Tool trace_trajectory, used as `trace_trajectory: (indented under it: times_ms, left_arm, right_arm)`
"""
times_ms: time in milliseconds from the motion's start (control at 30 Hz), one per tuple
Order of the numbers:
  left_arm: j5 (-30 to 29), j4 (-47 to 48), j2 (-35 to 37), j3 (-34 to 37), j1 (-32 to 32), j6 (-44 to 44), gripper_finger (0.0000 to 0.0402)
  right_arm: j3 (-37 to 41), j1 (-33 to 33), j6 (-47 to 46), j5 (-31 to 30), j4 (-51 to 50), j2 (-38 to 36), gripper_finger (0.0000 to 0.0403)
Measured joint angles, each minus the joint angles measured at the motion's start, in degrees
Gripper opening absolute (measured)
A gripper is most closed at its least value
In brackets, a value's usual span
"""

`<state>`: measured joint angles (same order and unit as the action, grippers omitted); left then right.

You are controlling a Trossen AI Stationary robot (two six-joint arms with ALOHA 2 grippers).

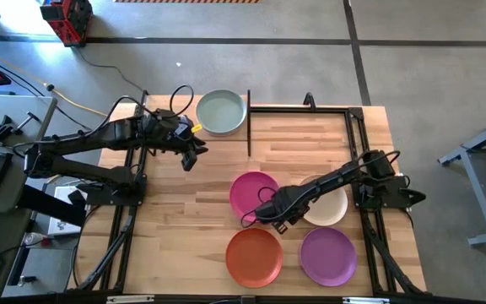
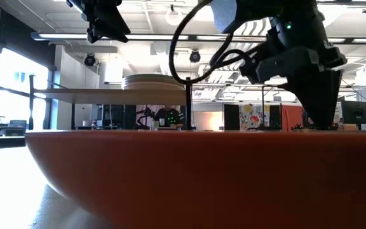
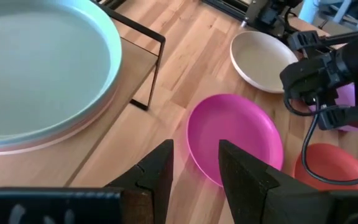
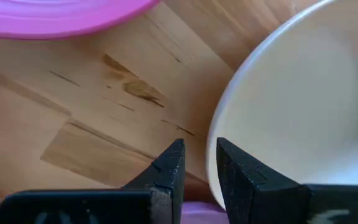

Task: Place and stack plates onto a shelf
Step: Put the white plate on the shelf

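Stacked on the small light-wood shelf [image 1: 226,128] at the table's far edge: round shallow matte plates, pale green plate [image 1: 221,111] on top, a pink rim just showing beneath it in the left wrist view. Thin black frame post [image 1: 249,122] upright at the shelf's right end, bare slatted wood tabletop [image 1: 310,139] beyond it. Nearer the front, four more plates lying flat: magenta plate [image 1: 254,193], cream plate [image 1: 327,201] just right of it, orange plate [image 1: 254,257] and purple plate [image 1: 328,255] in the front row, close together but with narrow strips of wood between. Right gripper [image 1: 267,217] low between magenta and cream plates, fingers narrowly parted beside the cream rim, clasping nothing visible. Left gripper [image 1: 191,156] raised over bare wood just in front of the shelf, fingers parted and empty. Open room across the table's left half.
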<state>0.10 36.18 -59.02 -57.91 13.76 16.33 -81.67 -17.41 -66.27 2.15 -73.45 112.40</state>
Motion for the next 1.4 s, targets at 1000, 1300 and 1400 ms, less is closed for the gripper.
trace_trajectory:
  times_ms: [1000, 1300, 1400]
  left_arm:
    - [0.0, 0.2, -0.3, 0.0, 0.0, 0.0, 0.0117]
    - [0.2, -0.9, -0.3, 0.0, 1.1, 5.6, 0.0117]
    - [-0.3, -2.8, -0.3, 0.0, 2.4, 8.7, 0.0117]
  right_arm:
    - [9.3, 0.0, -3.0, 2.6, 6.0, 0.0, 0.0003]
    - [-1.0, -0.7, -2.7, -1.9, -6.0, 0.0, 0.0]
    - [-5.2, -0.6, -2.7, -4.0, -10.1, 0.0, 0.0]
